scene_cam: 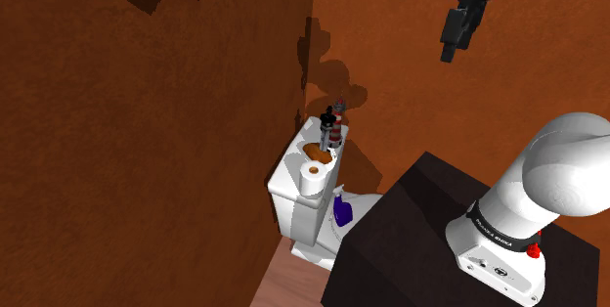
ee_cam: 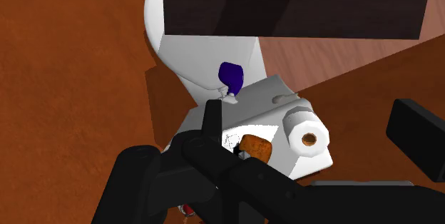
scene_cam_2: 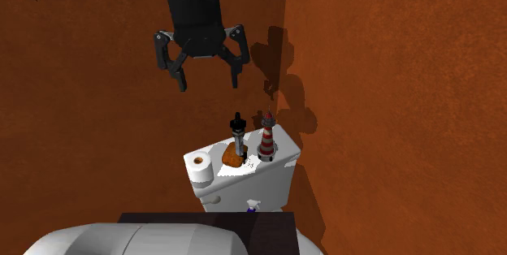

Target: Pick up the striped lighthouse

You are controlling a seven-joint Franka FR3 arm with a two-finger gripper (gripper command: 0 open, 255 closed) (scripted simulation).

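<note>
The striped lighthouse [scene_cam: 333, 136], red and white with a grey top, stands upright on the far end of a white toilet tank lid [scene_cam: 293, 163]. In the second exterior view the lighthouse [scene_cam_2: 266, 139] is at the lid's right end. My black gripper [scene_cam_2: 208, 77] hangs high above the tank, open and holding nothing, a little to the left of the lighthouse in that view. In the shoulder view the gripper [scene_cam: 450, 49] is up at the right, far from the tank. In the wrist view my fingers [ee_cam: 421, 140] stand wide apart over the tank.
A grey-white lighthouse with a black top stands right beside the striped one, with an orange lump [scene_cam_2: 231, 157] and a toilet roll [scene_cam_2: 200, 165] further along the lid. A blue spray bottle [scene_cam: 341, 211] sits by the toilet bowl. Brown walls meet in a corner behind. The dark stand [scene_cam: 411, 237] is close.
</note>
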